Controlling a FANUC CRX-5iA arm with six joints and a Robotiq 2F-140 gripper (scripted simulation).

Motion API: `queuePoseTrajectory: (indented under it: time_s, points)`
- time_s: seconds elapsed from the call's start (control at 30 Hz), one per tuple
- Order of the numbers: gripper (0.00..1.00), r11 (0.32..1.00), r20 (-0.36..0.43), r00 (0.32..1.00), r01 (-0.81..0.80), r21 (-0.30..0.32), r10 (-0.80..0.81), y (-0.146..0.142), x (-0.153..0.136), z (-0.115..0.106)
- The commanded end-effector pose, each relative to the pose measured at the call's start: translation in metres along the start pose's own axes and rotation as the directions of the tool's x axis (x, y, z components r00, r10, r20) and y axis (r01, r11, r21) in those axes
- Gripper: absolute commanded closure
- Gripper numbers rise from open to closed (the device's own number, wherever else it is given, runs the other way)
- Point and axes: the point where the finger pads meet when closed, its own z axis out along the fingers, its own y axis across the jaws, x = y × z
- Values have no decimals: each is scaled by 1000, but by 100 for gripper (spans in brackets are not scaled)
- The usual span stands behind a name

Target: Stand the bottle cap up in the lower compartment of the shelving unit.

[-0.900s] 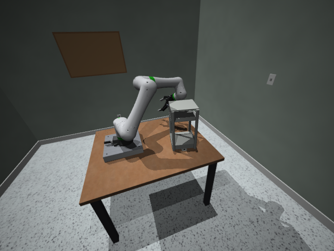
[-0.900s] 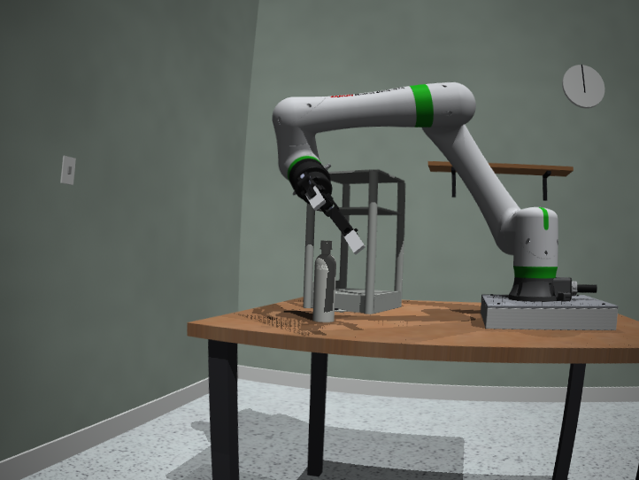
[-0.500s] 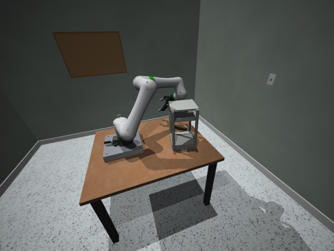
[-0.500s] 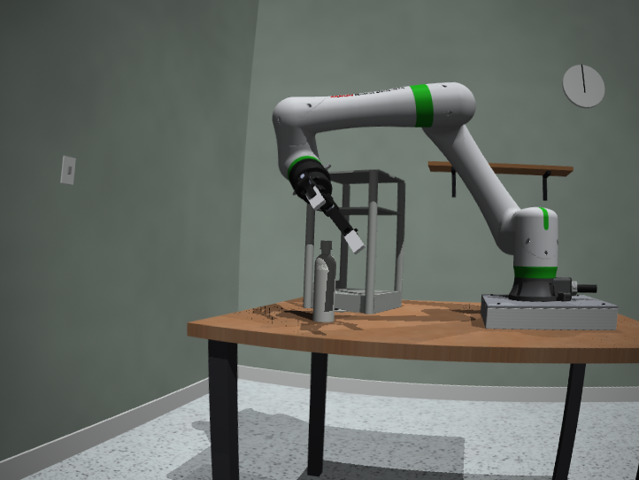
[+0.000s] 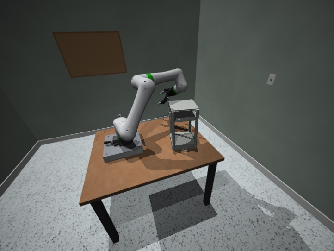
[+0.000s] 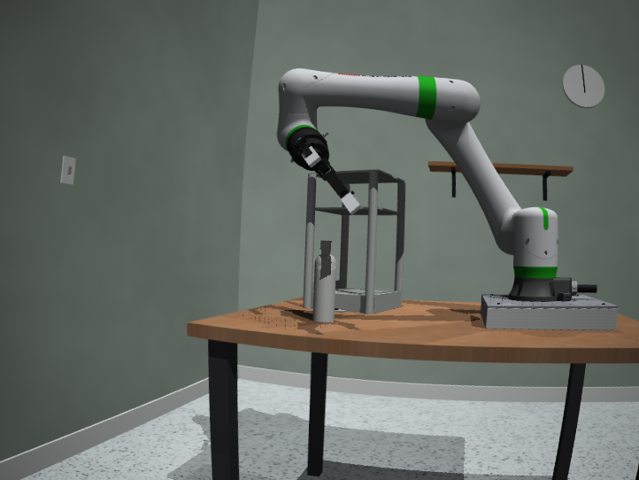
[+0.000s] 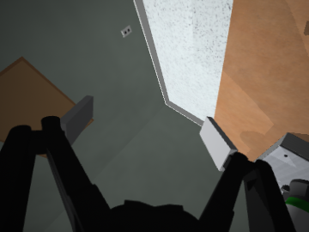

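Observation:
The grey bottle (image 6: 324, 282) with a dark cap stands upright on the table (image 6: 412, 336) (image 5: 134, 175) (image 7: 266, 64), outside the shelving unit, close by one of its corner posts. I cannot make it out in the top view or in the wrist view. The grey shelving unit (image 5: 182, 104) (image 6: 370, 248) stands on the table with its compartments empty. My gripper (image 5: 160, 97) (image 6: 331, 180) (image 7: 149, 116) is open and empty. It hangs in the air at about the height of the unit's top, beside it, well above the bottle and tilted downward.
The robot's grey base plate (image 5: 121, 152) (image 6: 547, 312) is on the table on the side away from the unit. A wall shelf (image 6: 500, 167) and a brown board (image 5: 90, 52) are on the walls. The table edge runs close to the bottle.

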Motion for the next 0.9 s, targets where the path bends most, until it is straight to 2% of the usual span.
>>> queuePoseTrajectory:
  time_s: [0.0,0.13,0.2,0.23,0.37,0.6,0.7,0.77,0.83,0.87]
  points:
    - [0,1000,5,1000,-3,1,3,-26,-26,-22]
    - [0,1000,4,1000,-1,-4,1,-48,-56,-44]
    - [0,1000,4,1000,-1,-4,1,-48,-56,-44]
    - [0,1000,2,1000,0,-10,0,-61,-79,-59]
    - [0,1000,-2,1000,2,-20,-2,-74,-105,-74]
    - [0,999,-22,1000,-7,-32,6,-70,-100,-73]
    - [0,994,-127,991,-53,-97,40,-45,-75,-68]
    - [0,994,-127,991,-53,-97,40,-45,-75,-68]
    - [0,982,-235,971,-93,-166,52,-19,-52,-70]
    - [0,980,-248,967,-97,-175,52,-16,-49,-71]
